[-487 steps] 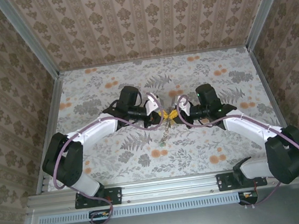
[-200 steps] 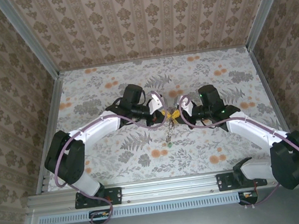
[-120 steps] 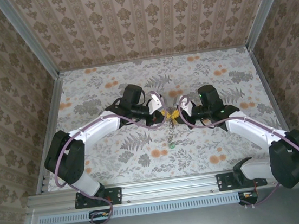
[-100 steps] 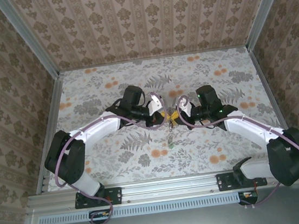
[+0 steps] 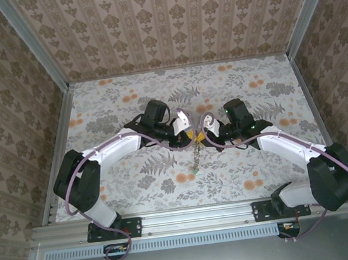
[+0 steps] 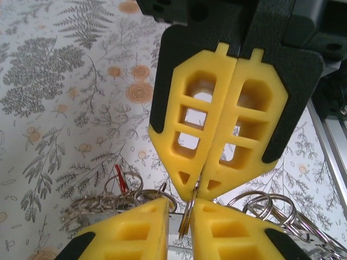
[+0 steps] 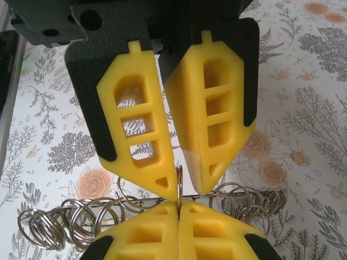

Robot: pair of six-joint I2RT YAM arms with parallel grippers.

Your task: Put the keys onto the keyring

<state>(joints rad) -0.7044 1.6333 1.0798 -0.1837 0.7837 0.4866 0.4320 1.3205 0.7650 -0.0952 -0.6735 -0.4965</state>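
Note:
Both grippers meet tip to tip above the middle of the table. The keyring [image 7: 178, 183], a thin metal ring seen edge-on, stands between them. My right gripper [image 7: 178, 216] is shut on its lower edge. My left gripper [image 7: 184, 187] is slightly open around the ring, with a narrow gap beside it. In the left wrist view the keyring [image 6: 188, 214] sits between my left gripper's [image 6: 181, 230] parted tips while the right gripper [image 6: 198, 184] pinches it. A chain of linked rings [image 5: 195, 156] hangs below, with a green key [image 5: 194, 173] at its end. A red key [image 6: 120, 177] lies among the rings.
More linked rings [image 7: 49, 225] trail to both sides under the grippers. The flower-patterned table [image 5: 261, 164] is walled on three sides, with a metal rail [image 5: 197, 217] along the near edge where the arm bases sit.
My left gripper's jaws have parted a little around the ring. My right gripper has drifted slightly left, and the hanging chain has swung left with it.

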